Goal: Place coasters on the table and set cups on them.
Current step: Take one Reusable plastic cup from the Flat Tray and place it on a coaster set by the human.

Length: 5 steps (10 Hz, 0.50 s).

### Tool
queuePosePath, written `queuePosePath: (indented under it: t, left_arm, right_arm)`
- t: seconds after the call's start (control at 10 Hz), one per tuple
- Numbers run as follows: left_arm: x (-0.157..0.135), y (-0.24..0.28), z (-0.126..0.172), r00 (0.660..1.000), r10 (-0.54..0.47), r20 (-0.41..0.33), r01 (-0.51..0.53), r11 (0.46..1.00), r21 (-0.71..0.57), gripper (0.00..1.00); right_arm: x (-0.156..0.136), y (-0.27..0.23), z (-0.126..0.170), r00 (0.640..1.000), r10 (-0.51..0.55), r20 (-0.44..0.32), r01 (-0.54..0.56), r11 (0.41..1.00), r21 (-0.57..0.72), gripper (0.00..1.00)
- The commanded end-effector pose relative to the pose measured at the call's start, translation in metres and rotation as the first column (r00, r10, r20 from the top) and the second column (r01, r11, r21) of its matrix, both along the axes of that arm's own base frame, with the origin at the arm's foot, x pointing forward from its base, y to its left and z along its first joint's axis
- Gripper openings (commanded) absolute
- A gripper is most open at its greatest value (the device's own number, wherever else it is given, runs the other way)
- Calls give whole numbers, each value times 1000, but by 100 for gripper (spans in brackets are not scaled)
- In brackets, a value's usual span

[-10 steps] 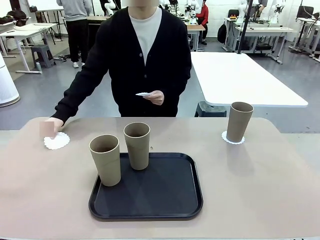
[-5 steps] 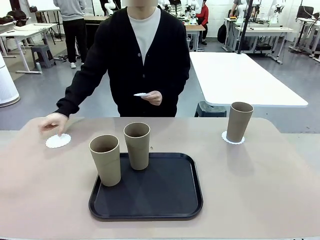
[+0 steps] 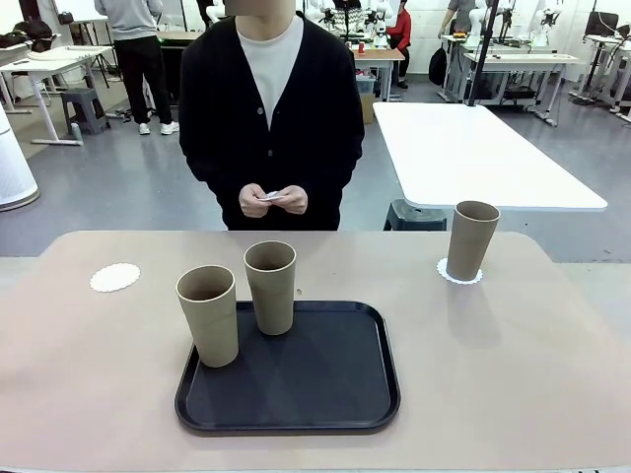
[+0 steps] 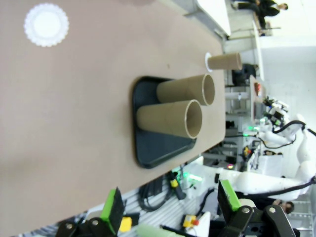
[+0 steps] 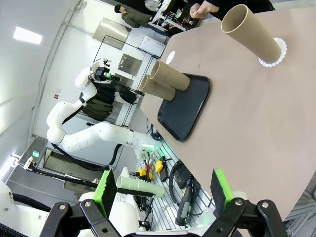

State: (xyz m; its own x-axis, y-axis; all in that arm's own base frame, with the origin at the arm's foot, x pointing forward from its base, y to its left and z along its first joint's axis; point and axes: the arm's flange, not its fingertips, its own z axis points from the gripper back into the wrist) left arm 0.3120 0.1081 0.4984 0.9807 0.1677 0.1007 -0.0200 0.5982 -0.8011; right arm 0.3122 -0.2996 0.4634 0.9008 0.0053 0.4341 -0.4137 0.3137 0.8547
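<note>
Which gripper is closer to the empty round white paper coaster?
Left. The left gripper hangs off the beige table's near edge on that coaster's side; the right gripper hangs off the opposite end.

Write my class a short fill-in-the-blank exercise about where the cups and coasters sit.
The black tray holds ____ cups.
The third cup stands on a white ____.
The bare coaster lies on the robot's ____ side.
Missing words: two; coaster; left.
</note>
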Motion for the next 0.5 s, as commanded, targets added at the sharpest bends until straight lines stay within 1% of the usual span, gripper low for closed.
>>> queuePosePath:
  t: [0.0,0.1,0.2,0.3,0.4]
  left_arm:
    - [20,-6,-5,998,-61,30,59,995,79,100]
    - [39,-14,-8,989,-130,76,114,976,185,100]
    - [59,-25,0,956,-244,163,198,947,254,100]
    - [69,-36,7,902,-362,236,275,902,332,100]
    - [73,-49,18,823,-487,292,343,836,428,100]
  right_arm:
    - [-1,0,0,1000,3,6,-3,1000,4,100]
    - [-1,0,0,1000,3,6,-3,1000,4,100]
    - [-1,0,0,1000,3,6,-3,1000,4,100]
    - [-1,0,0,1000,3,6,-3,1000,4,100]
    - [-1,0,0,1000,3,6,-3,1000,4,100]
